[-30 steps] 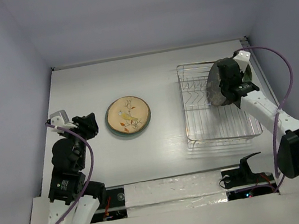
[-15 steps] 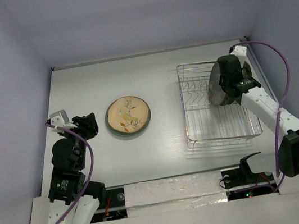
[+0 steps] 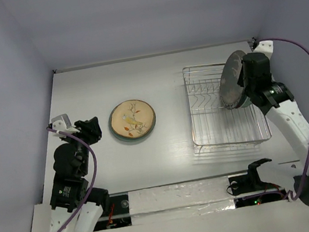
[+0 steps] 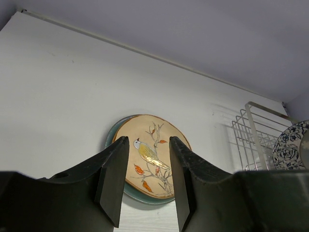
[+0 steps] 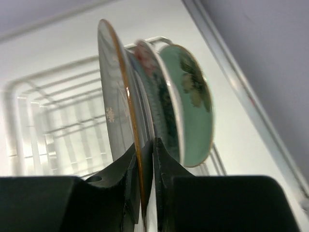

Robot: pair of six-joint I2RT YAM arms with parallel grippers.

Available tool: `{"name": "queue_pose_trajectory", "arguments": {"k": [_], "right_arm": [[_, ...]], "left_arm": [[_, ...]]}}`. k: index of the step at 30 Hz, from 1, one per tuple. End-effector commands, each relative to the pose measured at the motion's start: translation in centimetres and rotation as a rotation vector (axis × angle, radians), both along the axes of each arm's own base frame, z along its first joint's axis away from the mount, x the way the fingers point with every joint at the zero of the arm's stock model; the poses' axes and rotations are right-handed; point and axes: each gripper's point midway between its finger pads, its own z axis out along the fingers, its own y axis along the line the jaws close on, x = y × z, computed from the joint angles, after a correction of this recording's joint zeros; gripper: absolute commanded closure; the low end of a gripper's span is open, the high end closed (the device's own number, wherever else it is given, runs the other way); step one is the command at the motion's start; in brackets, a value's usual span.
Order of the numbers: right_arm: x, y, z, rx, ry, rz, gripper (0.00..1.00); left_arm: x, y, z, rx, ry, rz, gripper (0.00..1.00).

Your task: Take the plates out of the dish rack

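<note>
Right wrist, right tool (image 5: pixel 145 151) clamped on rim of grey plate (image 5: pixel 115 111), left tool (image 4: pixel 148 145) part-open, empty

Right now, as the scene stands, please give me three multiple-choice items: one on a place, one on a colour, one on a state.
1. Where is the round cream plate with a bird picture?
A) flat on the white table, left of the silver wire dish rack
B) inside the rack
C) leaning on the back wall

2. In the right wrist view, the rightmost upright round plate is
A) black
B) pale green
C) orange

3. The right gripper is
A) open over the table
B) shut on the round grey plate
C) lying flat in the rack

Answers: 1 A, it lies apart from the rack; 2 B, its face is pale green; 3 B, both fingers pinch its rim.
</note>
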Motion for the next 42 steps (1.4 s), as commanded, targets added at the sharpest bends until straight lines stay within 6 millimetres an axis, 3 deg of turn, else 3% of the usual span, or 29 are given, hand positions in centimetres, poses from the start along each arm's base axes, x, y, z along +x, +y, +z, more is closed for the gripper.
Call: {"name": "queue_pose_trajectory", "arguments": {"k": [1,4,5,6,8,9,11,13,14,16,17,18,20,21,23,24,26,27,29,39,42], "right_arm": [[-0.1,2.5,11.4,0.179,-0.377,0.116,1.0],[-0.3,6.0,12.7,0.275,-0.448,0.284,1.0],[-0.3,8.6,13.9,0.35,-0.493,0.401,1.0],[-0.3,10.1,13.8,0.391,-0.502,0.46,1.0],[0.0,13.8,12.2,0.523,-0.473,0.573,1.0],[-0.1,16.2,13.3,0.57,-0.52,0.651,1.0],[0.9,19.7,11.7,0.663,-0.475,0.695,1.0],[0.5,24.2,12.1,0.727,-0.469,0.781,1.0],[1.6,26.3,10.2,0.767,-0.411,0.785,1.0],[1.2,29.9,11.4,0.866,-0.422,0.879,1.0],[1.8,32.1,9.6,0.93,-0.354,0.904,1.0],[2.0,33.2,10.6,0.961,-0.378,0.927,1.0],[2.5,35.2,9.6,0.992,-0.341,0.923,1.0],[3.6,36.0,7.6,0.992,-0.304,0.9,1.0],[3.6,37.8,6.3,1.027,-0.271,0.906,1.0],[4.5,38.6,4.3,1.029,-0.236,0.897,1.0],[4.6,40.0,2.8,1.027,-0.196,0.907,1.0],[4.3,41.5,0.6,1.016,-0.138,0.908,1.0],[4.6,42.3,-0.7,1.012,-0.114,0.895,1.0],[5.8,43.7,-6.7,1.039,-0.021,0.841,0.96],[5.6,43.3,-8.9,1.028,0.01,0.813,0.82]], "left_arm": [[0.1,0.0,1.4,-0.011,-0.044,0.001,0.64],[0.2,0.0,1.4,-0.01,-0.042,0.001,0.64],[0.2,0.0,1.4,-0.01,-0.042,0.001,0.64],[0.2,0.0,1.4,-0.01,-0.042,0.001,0.64],[0.1,0.0,1.5,-0.013,-0.047,0.001,0.64],[0.0,0.0,1.6,-0.014,-0.051,0.001,0.64],[0.0,0.0,1.6,-0.016,-0.053,0.001,0.64],[0.0,0.0,1.5,-0.016,-0.05,0.001,0.64],[0.1,0.0,1.5,-0.013,-0.047,0.001,0.64],[0.1,0.0,1.4,-0.014,-0.045,0.001,0.64],[0.1,0.0,1.5,-0.013,-0.045,0.001,0.64],[0.1,0.0,1.5,-0.013,-0.045,0.001,0.64],[0.1,0.0,1.5,-0.014,-0.048,0.001,0.64],[0.1,0.0,1.5,-0.013,-0.047,0.001,0.64],[0.0,0.0,1.5,-0.014,-0.048,0.001,0.64],[0.0,0.0,1.5,-0.014,-0.048,0.001,0.64],[0.0,0.0,1.6,-0.016,-0.051,0.001,0.64],[0.0,0.0,1.6,-0.016,-0.051,0.001,0.64],[-0.1,0.1,1.7,-0.017,-0.054,0.001,0.64],[-0.1,0.1,1.7,-0.016,-0.057,0.001,0.64],[-0.1,0.1,1.6,-0.015,-0.054,0.001,0.64]]}}
